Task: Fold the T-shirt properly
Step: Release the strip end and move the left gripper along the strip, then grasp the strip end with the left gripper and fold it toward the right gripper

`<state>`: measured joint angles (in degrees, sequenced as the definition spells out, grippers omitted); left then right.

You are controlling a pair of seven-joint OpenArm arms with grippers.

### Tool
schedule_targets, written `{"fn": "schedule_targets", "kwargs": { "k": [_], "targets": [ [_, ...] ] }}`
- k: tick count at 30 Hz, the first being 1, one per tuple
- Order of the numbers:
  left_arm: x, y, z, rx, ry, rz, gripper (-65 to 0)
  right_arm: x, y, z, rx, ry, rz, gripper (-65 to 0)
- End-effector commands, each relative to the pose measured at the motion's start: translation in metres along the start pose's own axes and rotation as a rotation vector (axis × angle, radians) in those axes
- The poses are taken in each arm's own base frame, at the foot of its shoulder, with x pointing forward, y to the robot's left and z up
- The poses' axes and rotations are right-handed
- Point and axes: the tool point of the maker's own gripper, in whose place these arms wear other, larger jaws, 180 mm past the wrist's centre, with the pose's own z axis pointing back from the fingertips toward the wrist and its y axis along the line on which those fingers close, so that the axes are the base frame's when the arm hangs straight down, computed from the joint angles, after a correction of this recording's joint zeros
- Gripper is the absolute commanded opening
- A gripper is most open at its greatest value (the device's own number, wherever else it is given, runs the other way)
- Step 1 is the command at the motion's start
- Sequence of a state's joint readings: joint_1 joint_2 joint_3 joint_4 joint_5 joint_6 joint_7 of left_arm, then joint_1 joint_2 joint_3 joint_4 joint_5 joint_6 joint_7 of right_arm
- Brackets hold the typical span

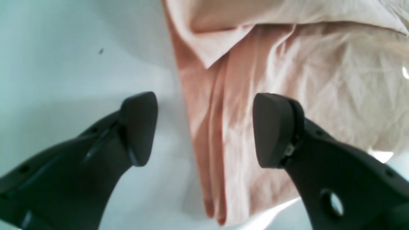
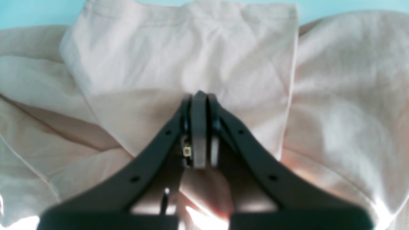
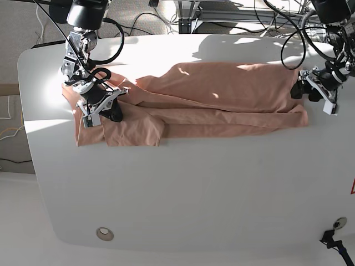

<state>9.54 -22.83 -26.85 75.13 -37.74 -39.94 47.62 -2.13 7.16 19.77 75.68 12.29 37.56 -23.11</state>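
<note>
The salmon-pink T-shirt [image 3: 222, 97] lies across the white table [image 3: 183, 188] as a long, wrinkled, folded band. A short sleeve [image 3: 133, 130] is folded flat at its left end. My left gripper [image 1: 207, 131] is open at the band's right end. A folded edge of the T-shirt [image 1: 230, 134] lies below the gap between its fingers, which hold nothing. In the base view this left gripper [image 3: 300, 88] is on the right. My right gripper [image 2: 199, 97] is shut, its tips over the sleeve [image 2: 191, 54] with no cloth seen between them. The base view shows the right gripper [image 3: 112, 112] on the left.
Cables [image 3: 166, 16] run behind the table's far edge. A round metal grommet [image 3: 104, 233] sits near the front left corner. The table's right edge is out of view. Bright sunlight falls across the far side of the table.
</note>
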Motion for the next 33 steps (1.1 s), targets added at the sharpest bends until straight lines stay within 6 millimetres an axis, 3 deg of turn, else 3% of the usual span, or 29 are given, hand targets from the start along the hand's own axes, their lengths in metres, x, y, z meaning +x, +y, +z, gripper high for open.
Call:
{"fn": "schedule_targets", "kwargs": {
  "k": [1,5,13,15,20,23,26,31,33],
  "targets": [
    [-0.003,-0.006,-0.004,-0.017,0.003,0.002,-21.1,-0.008,-0.003,0.001,-0.009,0.052,0.027,-65.0],
    [-0.007,-0.025,-0.017,-0.058,-0.010,0.020,-21.1,-0.008,-0.003,0.001,-0.009,0.052,0.027,-65.0],
    [0.013,-0.048,-0.034,-0.111,-0.052,0.010,-22.8,-0.008,-0.003,0.001,-0.009,0.052,0.027,-65.0],
    [0.019,-0.048,-0.034,-0.112,-0.063,0.005,-31.3,-0.008,-0.002,0.001,-0.009,0.053,0.027,-65.0],
    [0.031,-0.049,-0.035,-0.114,-0.087,-0.005,-65.0,-0.008,-0.002,0.001,-0.008,0.052,0.026,-65.0],
    [0.036,-0.049,-0.033,-0.112,-0.098,-0.016,-65.0,-0.008,-0.002,0.001,-0.008,0.052,0.026,-65.0],
    [0.060,-0.064,-0.020,-0.114,-0.152,-0.109,-65.0,-0.009,-0.002,0.001,-0.008,0.054,0.025,-65.0],
    [0.082,-0.122,-0.009,-0.194,-0.195,-0.309,-65.0,-0.009,-0.002,0.001,-0.007,0.053,0.024,-65.0],
    [0.080,-0.144,-0.009,-0.237,-0.189,-0.358,-65.0,-0.009,-0.002,0.001,-0.007,0.053,0.024,-65.0]
  ]
}}
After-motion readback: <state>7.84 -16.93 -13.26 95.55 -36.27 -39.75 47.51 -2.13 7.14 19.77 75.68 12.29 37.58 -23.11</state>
